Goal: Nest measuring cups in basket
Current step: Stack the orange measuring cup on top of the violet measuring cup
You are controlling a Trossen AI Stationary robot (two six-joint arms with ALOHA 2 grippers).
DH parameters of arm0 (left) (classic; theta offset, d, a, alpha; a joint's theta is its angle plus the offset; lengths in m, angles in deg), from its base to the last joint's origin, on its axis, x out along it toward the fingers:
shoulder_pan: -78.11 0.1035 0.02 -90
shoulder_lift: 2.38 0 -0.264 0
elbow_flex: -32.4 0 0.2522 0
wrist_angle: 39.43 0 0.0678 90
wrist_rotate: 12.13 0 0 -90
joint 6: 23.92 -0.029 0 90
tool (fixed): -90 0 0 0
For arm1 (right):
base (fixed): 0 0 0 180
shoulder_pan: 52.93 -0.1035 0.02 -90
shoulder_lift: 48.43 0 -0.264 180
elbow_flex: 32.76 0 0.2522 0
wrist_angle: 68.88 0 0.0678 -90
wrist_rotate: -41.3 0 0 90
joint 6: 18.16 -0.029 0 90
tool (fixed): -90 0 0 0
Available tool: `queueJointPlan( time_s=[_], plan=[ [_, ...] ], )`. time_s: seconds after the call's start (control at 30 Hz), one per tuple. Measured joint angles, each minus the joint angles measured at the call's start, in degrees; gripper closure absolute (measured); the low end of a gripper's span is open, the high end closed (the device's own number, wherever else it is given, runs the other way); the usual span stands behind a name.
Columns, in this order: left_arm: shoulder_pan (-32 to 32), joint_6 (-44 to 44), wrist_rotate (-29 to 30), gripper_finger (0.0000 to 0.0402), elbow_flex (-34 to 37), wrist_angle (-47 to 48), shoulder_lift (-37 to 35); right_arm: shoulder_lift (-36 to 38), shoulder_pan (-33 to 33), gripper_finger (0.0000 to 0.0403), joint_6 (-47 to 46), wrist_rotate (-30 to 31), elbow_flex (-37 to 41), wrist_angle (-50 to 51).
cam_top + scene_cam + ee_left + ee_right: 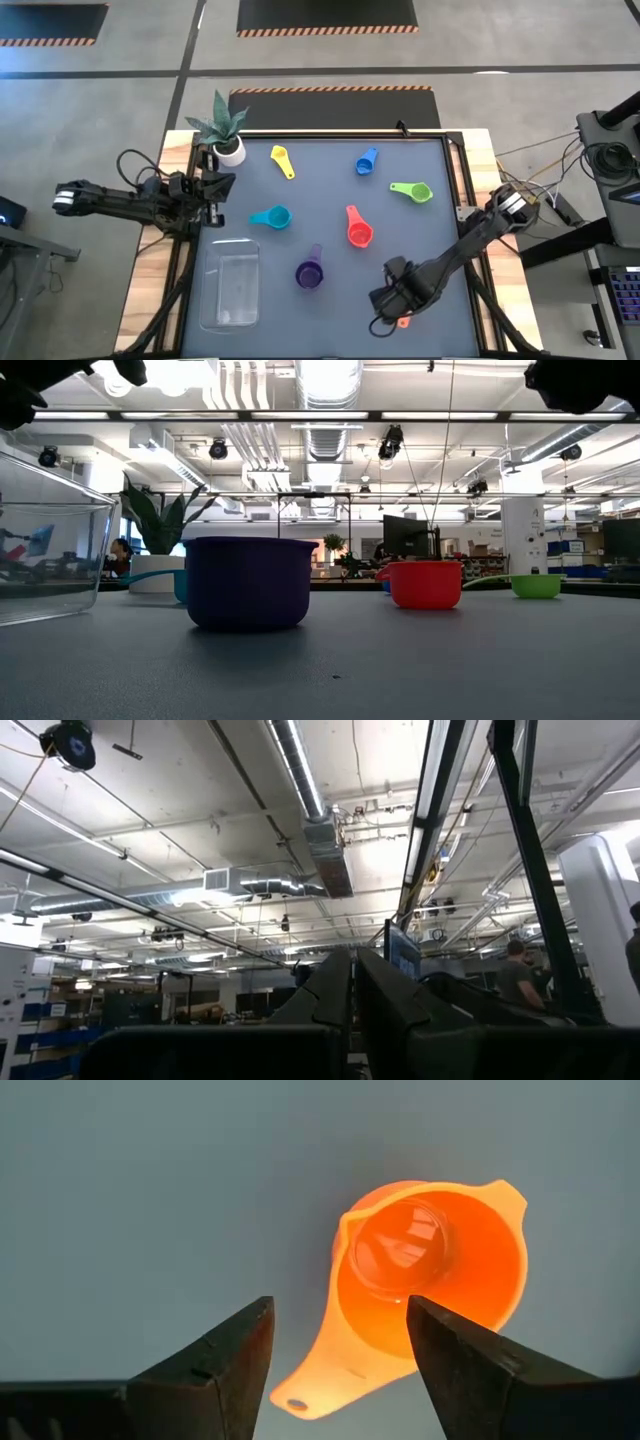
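- Seven measuring cups are lying on the dark table point(330, 125), and none of them is sitting in the basket point(230, 284), which is standing empty at the near left part of the table.
- We are seeing the right gripper point(392, 300) hanging over the near right part of the table, with its jaws spread wide and holding nothing.
- In the right wrist view the orange cup point(425, 1285) is lying on the table below the two open fingers point(215, 1370), with its handle pointing between them.
- We are finding the purple cup point(309, 271) just right of the basket, the red cup point(358, 232) a little farther to the right, and the teal cup point(272, 217) beyond the basket.
- The yellow cup point(283, 160), the blue cup point(366, 162) and the green cup point(414, 191) are lying in the far half.
- The left gripper point(222, 187) is waiting at the far left edge, near a potted plant point(225, 130), with its jaws pressed together.
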Motion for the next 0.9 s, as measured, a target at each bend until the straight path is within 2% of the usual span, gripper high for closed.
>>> queueJointPlan(
  time_s=[0.2, 0.33, 0.9],
  plan=[
    [0.0, 0.0, 0.0, 0.0402, 0.0, 0.0, 0.0, -2.9, 0.2, 0.0185, 2.6, 0.1, 0.0, 0.0],
    [0.0, 0.0, 0.0, 0.0402, 0.0, 0.0, 0.0, -4.7, 0.6, 0.0203, 4.7, 0.0, 0.0, -0.2],
    [0.0, 0.0, 0.0, 0.0402, 0.0, 0.1, 0.0, -5.3, 0.9, 0.0365, 7.4, -0.1, 0.0, -0.4]
  ],
)
